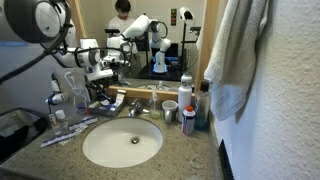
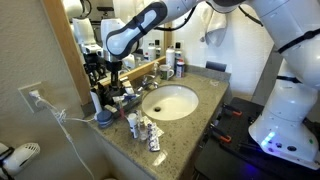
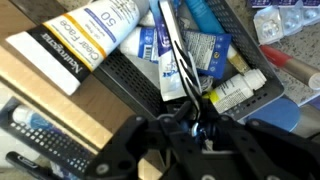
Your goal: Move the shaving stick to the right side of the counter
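The shaving stick (image 3: 175, 55) is a slim dark stick held above packets in a black mesh tray (image 3: 130, 75). It runs from the top of the wrist view down into my jaws. My gripper (image 3: 192, 118) is above the tray, and its fingertips meet around the stick's lower end. In both exterior views the gripper (image 1: 100, 80) (image 2: 113, 82) is low over the clutter at the back of the granite counter (image 1: 190, 150) (image 2: 205, 105), beside the mirror. The stick itself is too small to make out there. The oval white sink (image 1: 122, 142) (image 2: 170, 102) lies in front.
A white Neutrogena tube (image 3: 85, 40), blue packets and a yellow-capped bottle (image 3: 238, 90) crowd the tray. A faucet (image 1: 135, 108), a cup (image 1: 169, 110) and bottles (image 1: 187, 95) stand behind the sink. Tubes (image 1: 65, 132) lie near the front. A towel (image 1: 235, 55) hangs at the side.
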### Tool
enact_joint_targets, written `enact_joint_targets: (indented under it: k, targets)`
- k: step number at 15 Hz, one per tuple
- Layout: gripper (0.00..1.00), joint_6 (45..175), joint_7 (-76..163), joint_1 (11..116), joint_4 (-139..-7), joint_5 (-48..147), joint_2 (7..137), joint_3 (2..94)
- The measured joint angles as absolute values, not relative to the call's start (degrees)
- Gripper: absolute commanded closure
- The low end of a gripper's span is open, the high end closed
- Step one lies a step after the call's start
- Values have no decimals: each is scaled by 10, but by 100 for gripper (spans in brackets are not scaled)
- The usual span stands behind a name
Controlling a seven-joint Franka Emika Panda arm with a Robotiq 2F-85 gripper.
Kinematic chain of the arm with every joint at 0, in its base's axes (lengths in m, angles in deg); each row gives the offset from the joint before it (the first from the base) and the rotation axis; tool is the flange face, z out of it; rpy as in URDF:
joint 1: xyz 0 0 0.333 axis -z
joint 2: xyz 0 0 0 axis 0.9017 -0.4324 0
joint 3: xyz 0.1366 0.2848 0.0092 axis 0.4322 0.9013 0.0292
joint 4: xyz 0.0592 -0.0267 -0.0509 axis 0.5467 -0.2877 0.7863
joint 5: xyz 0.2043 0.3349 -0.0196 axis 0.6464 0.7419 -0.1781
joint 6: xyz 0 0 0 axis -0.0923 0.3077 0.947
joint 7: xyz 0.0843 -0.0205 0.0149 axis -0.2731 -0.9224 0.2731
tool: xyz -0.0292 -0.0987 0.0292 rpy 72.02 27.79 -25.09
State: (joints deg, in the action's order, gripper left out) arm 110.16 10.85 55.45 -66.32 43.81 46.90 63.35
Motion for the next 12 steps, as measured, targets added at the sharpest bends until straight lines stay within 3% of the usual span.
enact_joint_targets:
  k: [12]
  targets:
    - [96, 1202, 344, 575, -955, 354, 720, 497]
